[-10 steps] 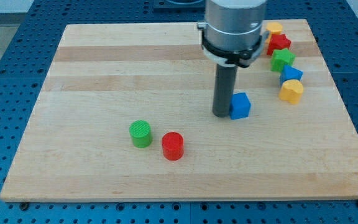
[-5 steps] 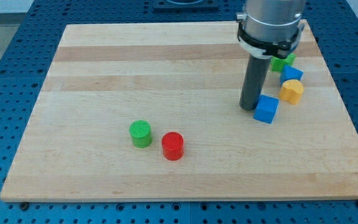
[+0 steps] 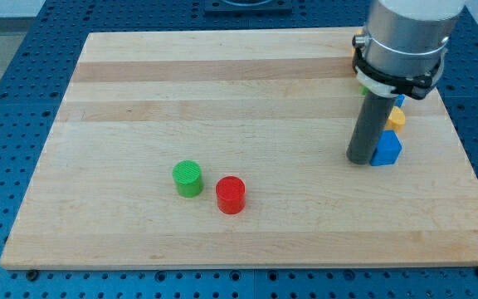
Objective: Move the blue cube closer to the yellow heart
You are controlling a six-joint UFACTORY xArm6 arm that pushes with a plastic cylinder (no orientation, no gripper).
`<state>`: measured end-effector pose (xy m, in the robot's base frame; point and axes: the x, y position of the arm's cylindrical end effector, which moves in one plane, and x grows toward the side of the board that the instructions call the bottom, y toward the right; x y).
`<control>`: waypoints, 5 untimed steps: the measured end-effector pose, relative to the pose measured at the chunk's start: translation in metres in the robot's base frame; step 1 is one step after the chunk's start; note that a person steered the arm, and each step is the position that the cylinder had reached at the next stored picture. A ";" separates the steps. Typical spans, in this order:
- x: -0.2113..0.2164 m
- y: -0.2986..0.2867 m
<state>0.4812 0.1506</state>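
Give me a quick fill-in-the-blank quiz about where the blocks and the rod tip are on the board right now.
My tip touches the view's ___ side of the blue cube.
The yellow heart sits just toward the view's ___ from the blue cube.
The green cylinder lies to the view's left of the ___ cylinder.

Missing words: left; top; red

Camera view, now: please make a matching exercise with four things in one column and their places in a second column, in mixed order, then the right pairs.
Things:
1. blue cube
2. green cylinder
3. red cylinder
4. my tip

Places:
A. lower right of the green cylinder, close to it
B. against the blue cube's left side
C. just below the yellow block
D. leftmost block on the board

Pairs: 1-C, 2-D, 3-A, 4-B
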 end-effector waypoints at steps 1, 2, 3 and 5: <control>0.000 0.008; 0.000 0.012; 0.000 0.000; -0.033 -0.104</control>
